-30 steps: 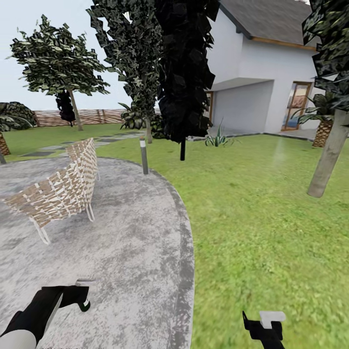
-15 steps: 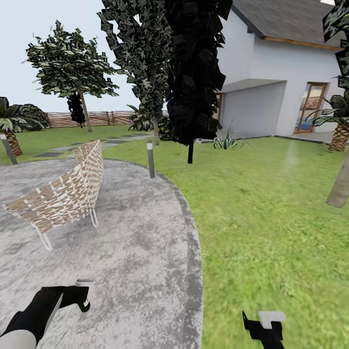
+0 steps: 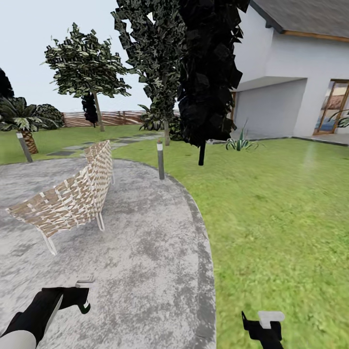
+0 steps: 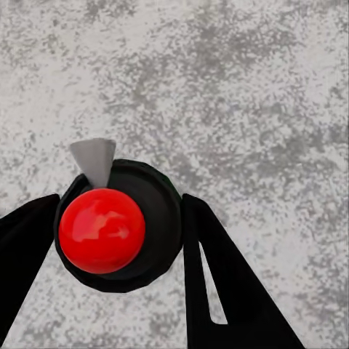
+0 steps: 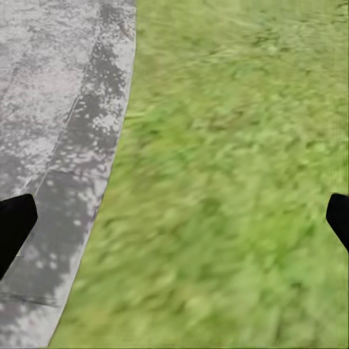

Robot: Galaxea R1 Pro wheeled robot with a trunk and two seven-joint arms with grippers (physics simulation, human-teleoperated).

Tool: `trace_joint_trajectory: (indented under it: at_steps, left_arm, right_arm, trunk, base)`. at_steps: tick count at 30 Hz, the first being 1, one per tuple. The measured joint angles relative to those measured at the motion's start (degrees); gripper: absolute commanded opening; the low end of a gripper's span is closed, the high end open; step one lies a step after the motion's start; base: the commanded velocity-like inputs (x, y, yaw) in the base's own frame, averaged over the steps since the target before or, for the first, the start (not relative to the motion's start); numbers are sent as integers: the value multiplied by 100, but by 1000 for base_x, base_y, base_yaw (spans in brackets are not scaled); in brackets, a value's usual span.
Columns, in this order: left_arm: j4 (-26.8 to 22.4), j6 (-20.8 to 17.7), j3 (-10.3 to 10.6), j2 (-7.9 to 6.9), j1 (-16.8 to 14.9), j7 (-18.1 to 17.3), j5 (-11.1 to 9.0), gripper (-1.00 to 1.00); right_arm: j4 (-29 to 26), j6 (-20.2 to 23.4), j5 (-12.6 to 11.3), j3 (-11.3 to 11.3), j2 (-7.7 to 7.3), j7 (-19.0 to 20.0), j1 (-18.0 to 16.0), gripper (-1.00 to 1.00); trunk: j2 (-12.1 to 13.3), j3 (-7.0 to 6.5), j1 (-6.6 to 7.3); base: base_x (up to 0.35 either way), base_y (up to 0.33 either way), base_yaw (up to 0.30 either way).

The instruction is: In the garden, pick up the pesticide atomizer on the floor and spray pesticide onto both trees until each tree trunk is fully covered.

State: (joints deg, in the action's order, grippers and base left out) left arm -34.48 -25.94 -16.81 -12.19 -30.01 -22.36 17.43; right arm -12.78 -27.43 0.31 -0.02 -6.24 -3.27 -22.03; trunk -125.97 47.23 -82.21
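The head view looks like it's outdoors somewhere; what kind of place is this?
Most likely a house's garden, rendered in a simulator: a green lawn beside rounded grey concrete paving, a white house behind, trees, and a brown slatted fence at the far edge.

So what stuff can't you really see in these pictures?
- Pesticide atomizer, left wrist view: seen from above, red top hides the body.
- Right gripper, head view: cut off by the bottom edge.
- Grass, right wrist view: blurred.
- House, head view: cut by the right edge, partly behind the black columnar tree.
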Motion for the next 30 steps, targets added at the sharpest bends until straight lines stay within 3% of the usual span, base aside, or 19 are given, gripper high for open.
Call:
trace_joint_trajectory:
  at_steps: [18,19,21,30]
  left_arm:
    - [8,-2,-5,2,-1,-3,0,-100]
    - [4,-16,-2,65,-3,-4,-42,-100]
    - [9,1,-8,5,0,-3,14,-100]
    - [16,6,-8,16,-1,1,0,-100]
  right_arm:
    - [0,1,8,8,10,2,1,100]
    - [5,0,1,-5,-3,6,-5,100]
    - [0,1,10,11,10,6,3,100]
    - [0,1,8,8,10,10,0,100]
  trunk:
    - [0,104,-1]
    - [94,119,70]
    - [1,124,1]
    - [0,180,-1]
  base:
    - [219,248,208]
    - [234,264,200]
    - [239,256,200]
    - [242,249,200]
